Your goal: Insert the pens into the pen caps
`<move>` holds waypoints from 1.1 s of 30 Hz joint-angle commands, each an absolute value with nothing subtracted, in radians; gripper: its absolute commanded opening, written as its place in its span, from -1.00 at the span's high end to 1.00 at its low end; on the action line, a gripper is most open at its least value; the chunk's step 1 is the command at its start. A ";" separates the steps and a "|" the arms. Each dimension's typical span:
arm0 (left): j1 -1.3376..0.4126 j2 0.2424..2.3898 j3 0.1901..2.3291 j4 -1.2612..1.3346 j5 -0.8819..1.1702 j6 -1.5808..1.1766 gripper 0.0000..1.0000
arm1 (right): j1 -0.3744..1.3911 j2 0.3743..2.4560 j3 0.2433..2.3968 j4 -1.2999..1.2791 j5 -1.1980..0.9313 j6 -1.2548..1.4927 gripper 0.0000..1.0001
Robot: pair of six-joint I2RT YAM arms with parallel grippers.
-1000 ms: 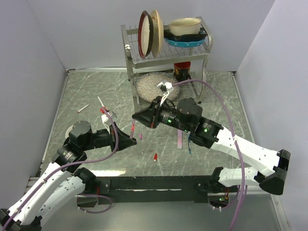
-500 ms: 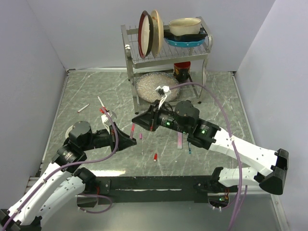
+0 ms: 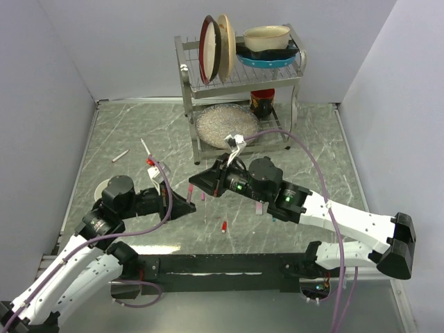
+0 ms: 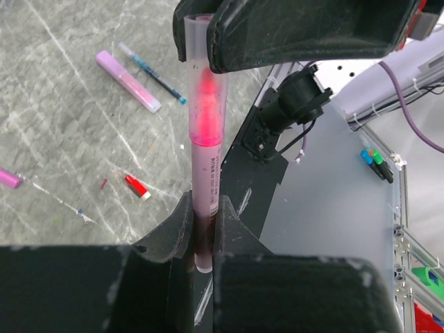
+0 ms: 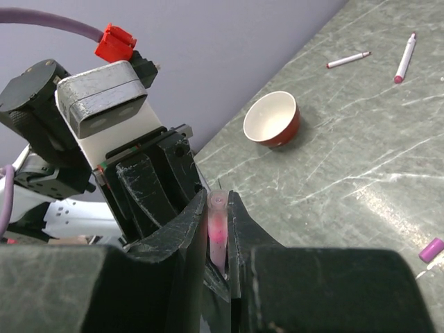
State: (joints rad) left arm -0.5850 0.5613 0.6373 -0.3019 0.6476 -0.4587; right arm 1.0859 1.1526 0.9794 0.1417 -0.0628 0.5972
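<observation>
A slim reddish-pink pen [image 4: 207, 173] stands upright in my left gripper [image 4: 203, 211], whose jaws are shut on its lower barrel. My right gripper [image 5: 218, 208] is shut on a translucent pale pink pen cap [image 5: 218, 232], which sits over the pen's glowing pink tip [image 4: 205, 97]. The two grippers meet in the top view, left [image 3: 184, 202] below right [image 3: 197, 182]. On the table lie a red cap [image 3: 224, 226], a magenta cap [image 3: 203, 196], a wide pale pink pen [image 4: 127, 80], a dark blue pen [image 4: 152, 72] and two white pens [image 3: 120, 156] [image 3: 145, 147].
A metal dish rack [image 3: 239, 83] with plates and bowls stands at the back centre. A red bowl [image 5: 272, 119] with a white inside sits by the left arm, half hidden in the top view. Grey walls close off three sides of the table.
My right gripper has moved down and nearer with the cap, onto the pen's tip. The left gripper has held still with the pen.
</observation>
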 commanded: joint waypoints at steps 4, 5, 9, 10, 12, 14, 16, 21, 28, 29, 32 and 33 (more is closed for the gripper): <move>-0.578 0.593 0.678 -0.149 0.451 -0.466 0.98 | 1.229 1.163 0.864 0.127 -0.178 0.661 1.00; -0.577 0.609 0.687 -0.147 0.443 -0.460 0.98 | 1.241 1.170 0.853 0.121 -0.178 0.667 1.00; -0.569 0.675 0.738 -0.118 0.434 -0.463 0.98 | 1.311 1.204 0.815 0.152 -0.196 0.701 1.00; -0.566 0.689 0.744 -0.115 0.425 -0.463 0.98 | 1.322 1.209 0.807 0.156 -0.201 0.712 1.00; -0.561 0.695 0.771 -0.121 0.379 -0.451 0.98 | 1.344 1.215 0.785 0.164 -0.198 0.729 1.00; -0.542 0.690 0.788 -0.118 0.365 -0.445 0.98 | 1.361 1.207 0.747 0.181 -0.209 0.758 1.00; -0.513 0.695 0.799 -0.120 0.376 -0.440 0.98 | 1.365 1.198 0.715 0.222 -0.228 0.797 1.00; -0.485 0.706 0.808 -0.112 0.406 -0.454 0.98 | 1.393 1.160 0.684 0.233 -0.213 0.805 1.00; -0.485 0.684 0.779 -0.110 0.638 -0.460 0.90 | 1.307 1.124 0.857 0.036 -0.002 0.804 1.00; -0.485 0.680 0.776 -0.129 0.655 -0.451 0.82 | 1.287 1.118 0.900 0.019 0.033 0.802 1.00; -0.485 0.646 0.761 -0.173 0.682 -0.428 0.39 | 1.183 1.085 0.957 -0.020 0.067 0.781 1.00; -0.485 0.635 0.753 -0.176 0.725 -0.413 0.15 | 1.149 1.080 0.972 -0.053 0.054 0.756 1.00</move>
State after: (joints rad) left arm -0.5266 0.6685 0.6964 -0.3740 0.7704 -0.4332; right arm 1.1969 1.1248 0.9035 0.1688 0.2127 0.7475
